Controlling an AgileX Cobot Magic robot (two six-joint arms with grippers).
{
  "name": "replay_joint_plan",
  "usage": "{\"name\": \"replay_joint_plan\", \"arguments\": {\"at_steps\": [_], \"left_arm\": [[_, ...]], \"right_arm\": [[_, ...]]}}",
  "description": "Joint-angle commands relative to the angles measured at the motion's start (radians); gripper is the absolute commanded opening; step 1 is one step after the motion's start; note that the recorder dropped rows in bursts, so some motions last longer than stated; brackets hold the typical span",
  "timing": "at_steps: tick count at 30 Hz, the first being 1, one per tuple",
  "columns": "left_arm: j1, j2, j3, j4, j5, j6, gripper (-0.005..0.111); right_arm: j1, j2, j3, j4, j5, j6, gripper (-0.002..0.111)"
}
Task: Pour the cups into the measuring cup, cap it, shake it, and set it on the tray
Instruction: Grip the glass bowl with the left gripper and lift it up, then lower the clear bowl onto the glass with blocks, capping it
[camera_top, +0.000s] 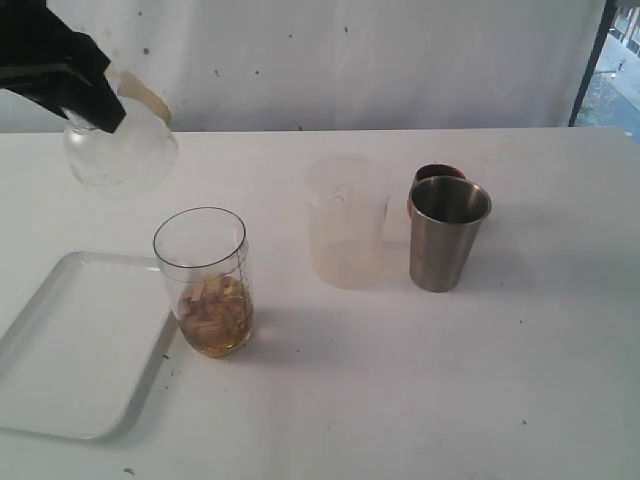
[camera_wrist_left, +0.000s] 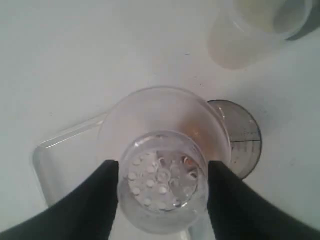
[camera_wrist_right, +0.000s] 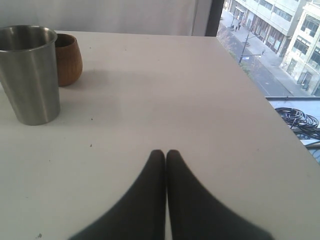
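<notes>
My left gripper (camera_top: 104, 112) hangs in the air at the back left, shut on the clear domed lid (camera_top: 121, 152), whose perforated top sits between the fingers (camera_wrist_left: 162, 172). Below and to its right stands the measuring cup (camera_top: 203, 282) with brown liquid and pale pieces in its bottom; its rim (camera_wrist_left: 243, 137) shows just past the lid. The frosted tumbler (camera_top: 347, 222), the steel cup (camera_top: 446, 232) and the wooden cup (camera_top: 437, 176) behind it stand at mid-table. The white tray (camera_top: 70, 350) lies front left. My right gripper (camera_wrist_right: 166, 153) is shut on nothing, well above bare table, with the steel cup (camera_wrist_right: 29, 72) and wooden cup (camera_wrist_right: 68, 57) ahead.
The tray's corner (camera_wrist_left: 50, 147) lies under the lid in the left wrist view, and the frosted tumbler (camera_wrist_left: 250, 35) stands beyond. The table's right edge (camera_wrist_right: 280, 120) runs beside a window onto a street. A white wall backs the table.
</notes>
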Motion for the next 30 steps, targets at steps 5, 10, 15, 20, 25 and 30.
{"name": "replay_joint_plan", "arguments": {"at_steps": [5, 10, 15, 20, 25, 30], "left_arm": [[-0.135, 0.024, -0.009, -0.041, 0.000, -0.011, 0.000], [-0.186, 0.042, -0.007, -0.008, 0.000, -0.011, 0.000], [-0.214, 0.052, -0.007, 0.058, 0.000, -0.038, 0.000], [-0.221, 0.053, -0.007, 0.057, 0.000, -0.052, 0.000], [-0.223, 0.053, 0.043, 0.064, 0.000, -0.064, 0.000], [-0.223, 0.053, 0.086, 0.052, 0.000, -0.026, 0.000]], "right_arm": [[-0.008, -0.006, 0.006, -0.002, -0.004, 0.000, 0.000], [-0.008, -0.006, 0.006, -0.002, -0.004, 0.000, 0.000], [-0.008, -0.006, 0.006, -0.002, -0.004, 0.000, 0.000], [-0.008, -0.006, 0.006, -0.002, -0.004, 0.025, 0.000], [-0.008, -0.006, 0.006, -0.002, -0.004, 0.019, 0.000], [-0.008, -0.006, 0.006, -0.002, -0.004, 0.019, 0.000]]}}
